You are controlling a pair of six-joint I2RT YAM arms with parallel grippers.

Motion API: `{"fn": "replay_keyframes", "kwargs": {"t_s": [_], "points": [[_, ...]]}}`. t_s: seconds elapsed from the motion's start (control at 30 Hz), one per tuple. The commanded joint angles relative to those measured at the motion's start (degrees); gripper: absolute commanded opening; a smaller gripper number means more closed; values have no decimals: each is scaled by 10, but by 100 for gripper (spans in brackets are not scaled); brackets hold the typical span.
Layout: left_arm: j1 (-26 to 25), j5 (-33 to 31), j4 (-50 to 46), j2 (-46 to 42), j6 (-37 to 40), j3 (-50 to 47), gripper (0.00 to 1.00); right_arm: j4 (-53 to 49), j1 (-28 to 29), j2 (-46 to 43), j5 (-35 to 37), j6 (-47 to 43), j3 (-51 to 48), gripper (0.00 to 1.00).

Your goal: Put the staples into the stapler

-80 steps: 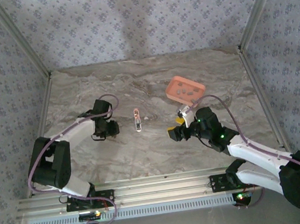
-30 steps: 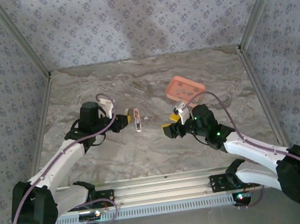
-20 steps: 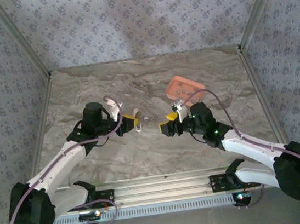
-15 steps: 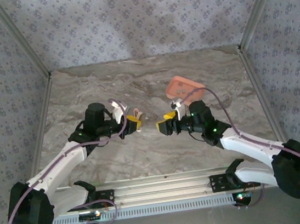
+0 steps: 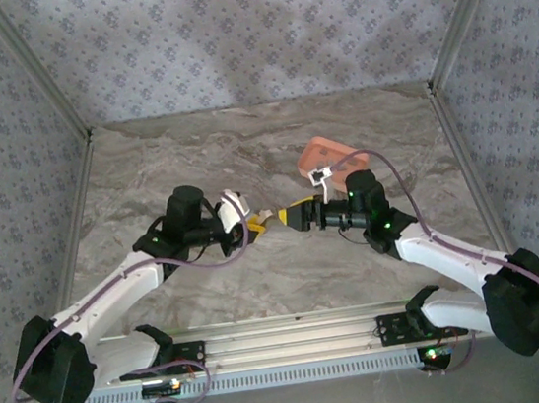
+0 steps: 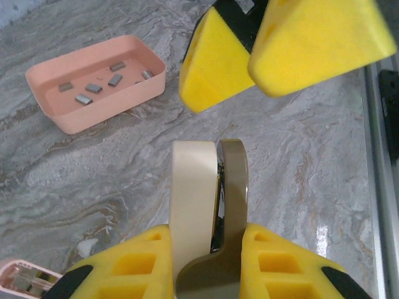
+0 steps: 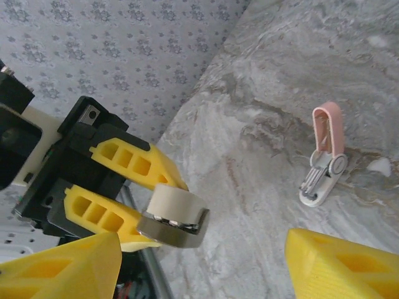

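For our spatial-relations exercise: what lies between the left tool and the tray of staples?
Bare table between left tool and tray, per the left wrist view.

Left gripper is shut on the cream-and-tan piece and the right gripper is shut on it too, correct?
No. The right gripper is open, its jaws wide apart and clear of the cream-and-tan piece, as the right wrist view shows. The left gripper is shut on it.
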Motion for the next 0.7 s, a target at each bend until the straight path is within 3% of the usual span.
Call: {"fn": "replay_keyframes", "kwargs": {"t_s": [0.0, 0.3, 0.67], "points": [[-11, -13, -7, 7, 49, 32, 15, -2, 8, 11, -16, 39, 34, 71], [-22, -18, -15, 17, 56, 43, 15, -67, 36, 29, 41, 39, 63, 68], [-29, -22, -15, 29, 56, 54, 15, -89, 60, 47, 71, 43, 76, 57]]}}
